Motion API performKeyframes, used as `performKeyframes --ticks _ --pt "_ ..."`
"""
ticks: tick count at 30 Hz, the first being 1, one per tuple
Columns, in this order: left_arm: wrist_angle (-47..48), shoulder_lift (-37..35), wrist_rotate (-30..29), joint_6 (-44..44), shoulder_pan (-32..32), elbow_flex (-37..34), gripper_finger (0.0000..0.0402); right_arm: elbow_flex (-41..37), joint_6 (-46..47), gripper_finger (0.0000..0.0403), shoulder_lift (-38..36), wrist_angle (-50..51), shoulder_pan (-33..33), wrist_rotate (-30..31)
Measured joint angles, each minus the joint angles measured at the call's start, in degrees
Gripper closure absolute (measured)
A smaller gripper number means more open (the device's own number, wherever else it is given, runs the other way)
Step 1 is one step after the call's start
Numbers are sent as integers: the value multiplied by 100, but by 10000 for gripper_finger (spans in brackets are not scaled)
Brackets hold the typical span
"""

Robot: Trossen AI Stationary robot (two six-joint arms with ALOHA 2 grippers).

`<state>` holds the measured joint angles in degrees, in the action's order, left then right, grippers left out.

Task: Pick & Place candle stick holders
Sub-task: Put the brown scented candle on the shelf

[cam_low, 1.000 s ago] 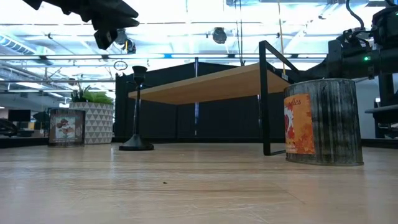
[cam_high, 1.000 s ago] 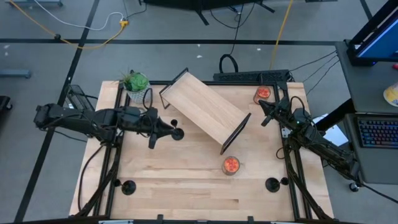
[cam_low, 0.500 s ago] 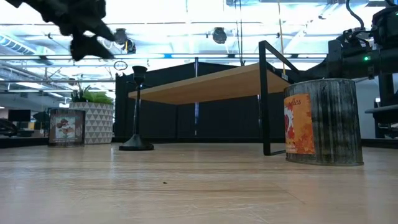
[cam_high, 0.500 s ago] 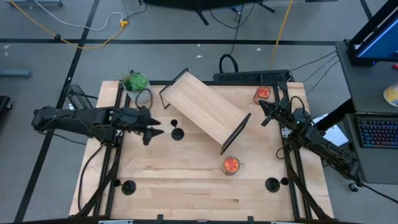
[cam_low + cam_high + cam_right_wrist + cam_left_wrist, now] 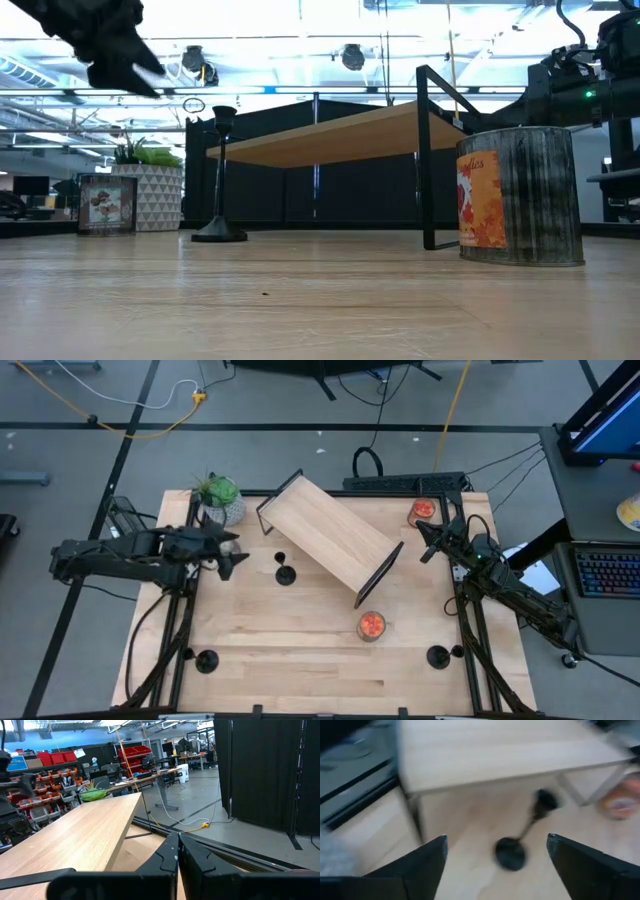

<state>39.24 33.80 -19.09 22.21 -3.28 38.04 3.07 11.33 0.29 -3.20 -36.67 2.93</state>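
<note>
Holder: one black candlestick holder [image 5: 285, 573] is seen upright on the table [image 5: 300, 660], just beside the low end of the shelf [image 5: 325, 535]; it is touched by nothing. In the low view it [image 5: 221, 180] is shown with its base flat on the wood.
Other holders: two more [image 5: 207, 659] [image 5: 437, 656] are set near the table's front corners, well apart.
Left gripper: it [image 5: 232, 556] is held above the table between the plant [image 5: 217, 493] and the holder, fingers [image 5: 415, 865] spread, nothing between them.
Right gripper: it [image 5: 424, 543] is parked at the far right edge near a tin [image 5: 423, 510], fingers [image 5: 170, 852] pressed together on nothing.
Second tin: it [image 5: 372, 625] is placed near the shelf's black leg.
</note>
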Motion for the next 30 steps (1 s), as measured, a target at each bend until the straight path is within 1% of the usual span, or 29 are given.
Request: performKeyframes --ticks 3,5,10,15,23,30 --pt "478 83 -391 261 -112 -2 13 0 0 403 0 0 -1 0" --pt "667 114 -457 341 -187 -2 6 -1 0 403 0 0 -2 1" --pt "857 144 -391 496 -337 -2 17 0 0 403 1 0 -2 1" --pt "974 146 -391 512 -524 -2 4 -1 0 403 -1 -1 -2 0" --pt "1341 180 -411 903 -818 -2 4 -1 0 403 -1 0 -2 -1" --pt "1108 184 -11 990 -838 -2 4 -2 0 403 1 -1 -1 -1"
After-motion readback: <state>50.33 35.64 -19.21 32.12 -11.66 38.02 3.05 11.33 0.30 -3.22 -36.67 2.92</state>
